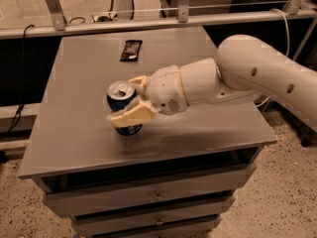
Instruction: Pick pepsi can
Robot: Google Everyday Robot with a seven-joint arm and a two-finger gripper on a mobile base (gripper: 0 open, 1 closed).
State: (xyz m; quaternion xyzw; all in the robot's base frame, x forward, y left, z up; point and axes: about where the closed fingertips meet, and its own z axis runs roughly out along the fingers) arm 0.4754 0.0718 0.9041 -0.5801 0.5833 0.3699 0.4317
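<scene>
The pepsi can (pixel 118 101), dark blue with a silver top and pull-tab, stands upright left of the middle of the grey table top (pixel 74 133). My gripper (pixel 122 99) reaches in from the right and is closed around the can. One cream finger (pixel 130 116) crosses the can's front and the other finger (pixel 138 81) presses its far side. The can's blue base shows just below the front finger. I cannot tell whether it rests on the table or hangs just above it.
A flat black snack wrapper (pixel 131 50) lies near the table's back edge. My thick white arm (pixel 257 73) spans the table's right half. A metal rail (pixel 163 21) runs behind the table. Drawers (pixel 156 197) sit below the front edge.
</scene>
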